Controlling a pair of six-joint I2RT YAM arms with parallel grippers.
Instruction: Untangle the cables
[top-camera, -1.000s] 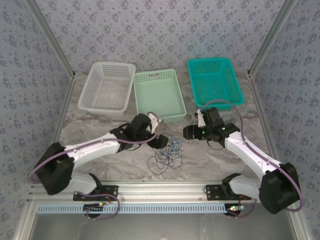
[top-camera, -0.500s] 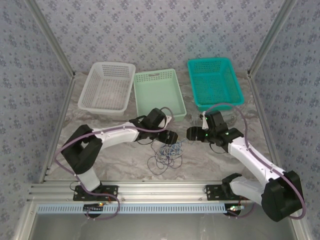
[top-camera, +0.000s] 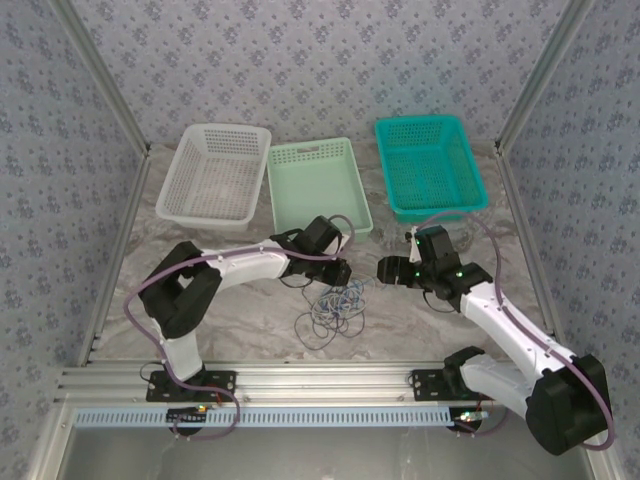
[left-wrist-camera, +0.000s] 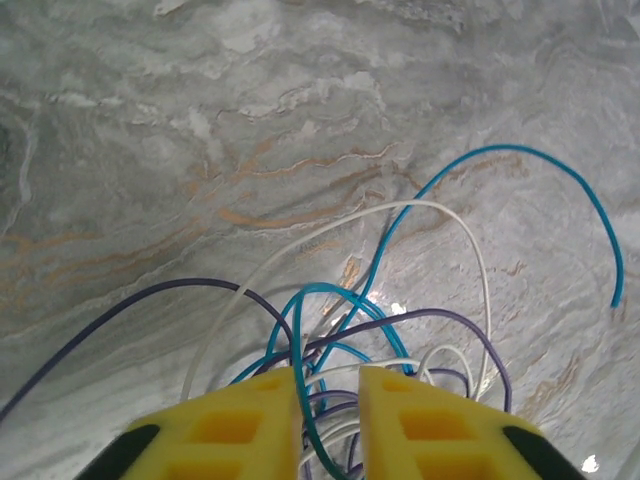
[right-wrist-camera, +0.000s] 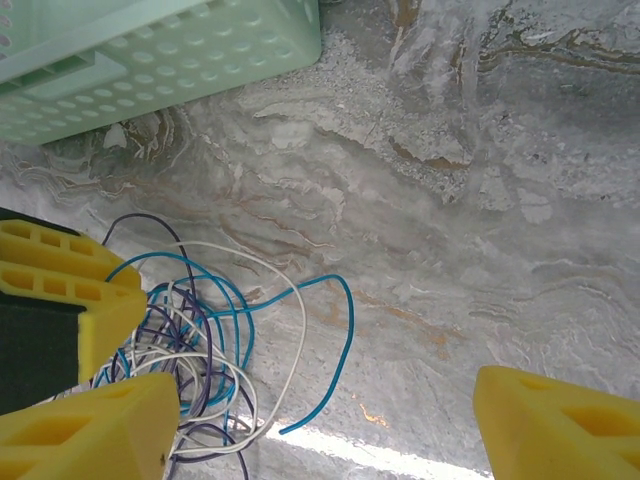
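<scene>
Evidently anchoring the tangled thin blue, white and purple cables (top-camera: 335, 303), left jaws pinch them while right jaws gape empty.

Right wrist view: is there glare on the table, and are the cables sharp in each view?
Right wrist view: yes, a glare strip lies on the table near the bottom edge; cables sharp. Left wrist view: small shiny spot among sharp cables. Top external view: even light, cables tiny.
</scene>
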